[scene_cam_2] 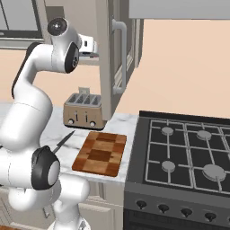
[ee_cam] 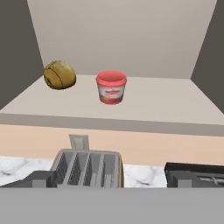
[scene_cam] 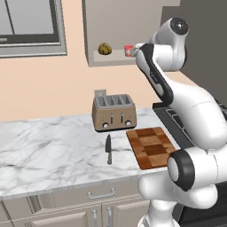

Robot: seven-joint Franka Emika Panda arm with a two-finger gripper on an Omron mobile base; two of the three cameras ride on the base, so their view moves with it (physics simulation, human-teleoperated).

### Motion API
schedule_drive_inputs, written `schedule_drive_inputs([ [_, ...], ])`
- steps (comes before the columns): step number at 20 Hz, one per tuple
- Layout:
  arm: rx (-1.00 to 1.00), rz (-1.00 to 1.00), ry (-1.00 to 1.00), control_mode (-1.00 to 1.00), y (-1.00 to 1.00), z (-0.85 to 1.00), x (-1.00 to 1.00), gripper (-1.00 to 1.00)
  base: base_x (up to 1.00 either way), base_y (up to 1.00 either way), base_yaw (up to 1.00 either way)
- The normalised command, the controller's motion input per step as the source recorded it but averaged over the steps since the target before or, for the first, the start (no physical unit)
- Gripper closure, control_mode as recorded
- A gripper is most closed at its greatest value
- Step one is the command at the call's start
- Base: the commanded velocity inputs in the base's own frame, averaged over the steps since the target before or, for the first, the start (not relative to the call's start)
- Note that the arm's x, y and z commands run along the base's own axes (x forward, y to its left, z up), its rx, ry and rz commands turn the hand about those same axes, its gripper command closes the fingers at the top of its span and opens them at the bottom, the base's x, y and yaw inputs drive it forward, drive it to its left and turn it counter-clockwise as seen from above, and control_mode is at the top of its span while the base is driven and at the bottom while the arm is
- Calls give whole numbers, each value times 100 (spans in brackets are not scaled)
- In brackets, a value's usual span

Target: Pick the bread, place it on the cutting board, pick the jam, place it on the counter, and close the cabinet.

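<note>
Hand view: the bread [ee_cam: 60, 75] and the jam [ee_cam: 111, 87] sit side by side, apart, on the open cabinet [ee_cam: 131, 103] shelf, bread to the left. The gripper [ee_cam: 111, 181] faces the shelf from outside, jaws fully spread, holding nothing. The first step, picking the bread, is not yet done. The next move calls for shifting toward the bread, advancing and closing; the cutting board [scene_cam: 152, 147] waits on the counter [scene_cam: 53, 150].

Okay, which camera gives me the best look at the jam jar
The hand view: the jam stands whole and unobstructed on the cabinet shelf, right of the bread. The left base view shows it small, beside the arm. In the right base view I cannot make it out.
</note>
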Motion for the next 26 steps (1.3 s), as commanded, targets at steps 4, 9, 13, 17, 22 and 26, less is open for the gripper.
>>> schedule_drive_inputs([
  [4,0,0,0,-100,0,0,24,-100,0,0,0],
  [9,0,0,0,-100,0,0,25,-100,0,0,0],
  [13,0,0,0,-100,1,0,24,-100,0,0,0],
  [17,0,0,-1,-100,0,0,26,-100,0,0,0],
  [22,0,0,0,-100,0,0,21,-100,0,0,0],
  [26,0,0,0,-100,0,0,15,-100,0,0,0],
])
